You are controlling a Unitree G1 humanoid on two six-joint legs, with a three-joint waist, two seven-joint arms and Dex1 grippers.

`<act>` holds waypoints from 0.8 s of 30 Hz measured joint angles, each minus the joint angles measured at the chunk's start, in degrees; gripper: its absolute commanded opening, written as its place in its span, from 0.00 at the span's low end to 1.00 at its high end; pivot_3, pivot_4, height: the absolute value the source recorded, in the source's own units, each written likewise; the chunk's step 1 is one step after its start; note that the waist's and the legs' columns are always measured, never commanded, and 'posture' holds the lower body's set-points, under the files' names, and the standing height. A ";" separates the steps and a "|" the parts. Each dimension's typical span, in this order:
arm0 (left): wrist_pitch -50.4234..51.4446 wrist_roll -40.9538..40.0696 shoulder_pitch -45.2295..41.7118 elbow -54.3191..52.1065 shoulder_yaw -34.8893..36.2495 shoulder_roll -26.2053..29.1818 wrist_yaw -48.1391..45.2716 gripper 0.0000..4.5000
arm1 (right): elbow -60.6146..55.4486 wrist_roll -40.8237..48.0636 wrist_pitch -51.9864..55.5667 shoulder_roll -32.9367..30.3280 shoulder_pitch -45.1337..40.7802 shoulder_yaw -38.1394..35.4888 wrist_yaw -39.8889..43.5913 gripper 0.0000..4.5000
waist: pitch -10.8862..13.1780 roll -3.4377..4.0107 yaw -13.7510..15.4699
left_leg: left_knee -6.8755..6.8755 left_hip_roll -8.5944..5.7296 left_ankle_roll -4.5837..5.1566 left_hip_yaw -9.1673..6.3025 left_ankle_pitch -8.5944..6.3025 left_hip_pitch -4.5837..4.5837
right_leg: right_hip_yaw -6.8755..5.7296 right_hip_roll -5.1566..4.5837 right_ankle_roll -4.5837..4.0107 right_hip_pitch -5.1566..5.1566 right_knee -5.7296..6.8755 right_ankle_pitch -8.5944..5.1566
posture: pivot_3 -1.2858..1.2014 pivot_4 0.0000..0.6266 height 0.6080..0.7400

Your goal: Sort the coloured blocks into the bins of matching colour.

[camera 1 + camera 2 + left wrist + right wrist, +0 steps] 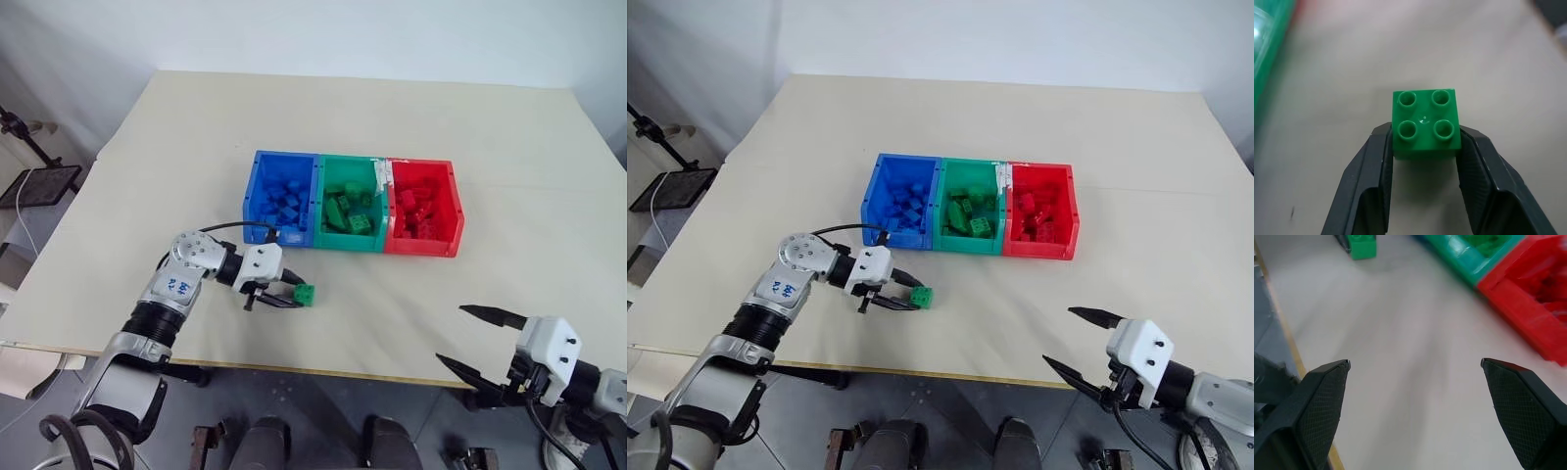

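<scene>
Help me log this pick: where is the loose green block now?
In the left eye view the green block is held between the left claw's fingers, just in front of the blue bin.

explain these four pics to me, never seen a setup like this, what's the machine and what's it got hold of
It is a two-armed humanoid robot at a pale table. The two wide pictures come from cameras in its head, looking down over its arms. The two close-ups come from cameras on its wrists, looking along the black fingers. On the table stand three joined bins: blue bin, green bin and red bin, each holding bricks of its own colour. The left pincer is closed on a small green block near the table's front. The right pincer hangs open near the front edge, holding nothing.
</scene>
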 measured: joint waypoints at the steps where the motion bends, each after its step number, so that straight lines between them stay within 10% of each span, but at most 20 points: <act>1: 4.02 -0.86 -1.60 -0.60 1.45 -1.52 3.10 0.33 | -0.42 0.79 0.28 1.48 -0.25 -0.86 -1.73 1.00 | 0.01 -0.02 -0.01 | 0.05 0.00 0.00 -0.02 0.00 0.00 | 0.00 0.00 0.00 0.00 0.04 0.00 | 0.52 0.24 1.00; 11: 4.07 3.70 -17.16 10.06 5.13 -15.63 29.65 0.33 | -1.03 0.49 -0.04 8.44 -4.65 -1.98 -12.21 1.00 | -0.01 -0.02 -0.36 | -0.15 -0.02 -0.01 0.06 -0.01 0.08 | 0.04 0.02 0.00 -0.07 -0.01 0.00 | 0.52 0.24 1.00; 20: 3.76 4.05 -16.77 12.56 6.09 -12.69 29.62 0.97 | -1.08 0.52 0.55 7.86 -5.56 0.78 -11.87 1.00 | -0.01 -0.01 -0.29 | -0.15 -0.02 -0.01 0.11 0.00 0.02 | 0.07 0.01 0.00 -0.13 -0.02 0.00 | 0.52 0.24 1.00; 24: 4.99 0.51 -11.40 3.40 8.09 -7.28 23.38 0.99 | -1.00 0.50 1.09 6.00 -7.37 1.60 -10.31 1.00 | -0.03 0.02 -0.78 | -0.17 0.00 -0.02 0.10 0.00 0.06 | 0.09 0.02 0.00 -0.15 0.04 0.00 | 0.52 0.24 1.00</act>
